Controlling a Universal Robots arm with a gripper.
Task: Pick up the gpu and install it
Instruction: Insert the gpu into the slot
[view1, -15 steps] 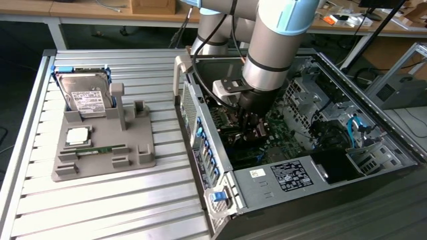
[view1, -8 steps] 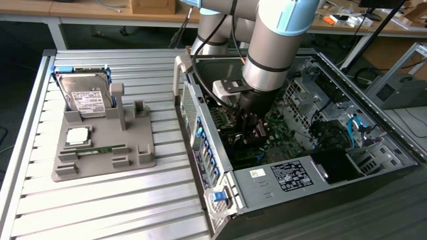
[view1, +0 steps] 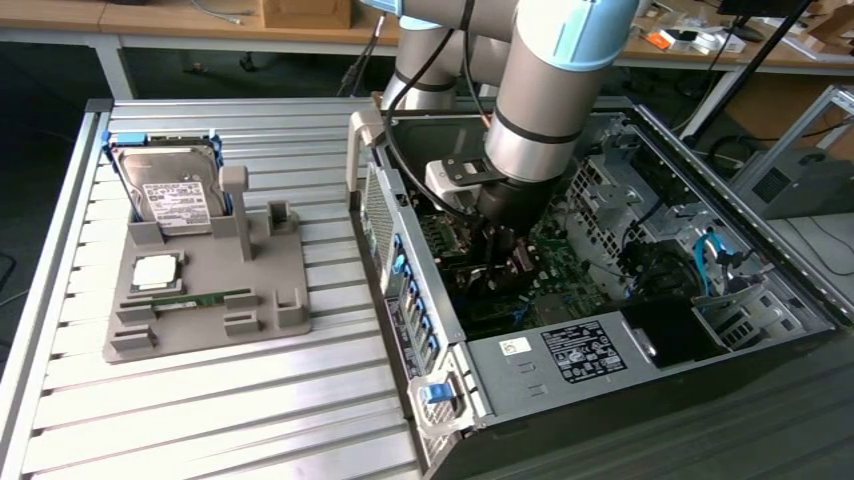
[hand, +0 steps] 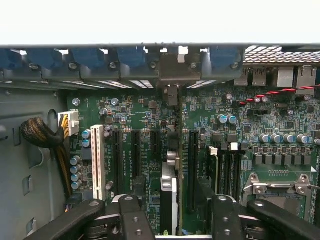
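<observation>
End effector (hand: 170, 220) open astride the gpu (hand: 170, 195), standing edge-on in its motherboard (hand: 250, 130) slot.

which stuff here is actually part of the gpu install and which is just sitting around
Part of the job:
- gpu, standing edge-on in a motherboard slot, between the open jaws
- gripper, down inside the computer case
- motherboard with its expansion slots

Lying about:
- hard drive, upright in the grey holder tray
- memory stick on that tray
- processor chip on that tray
</observation>
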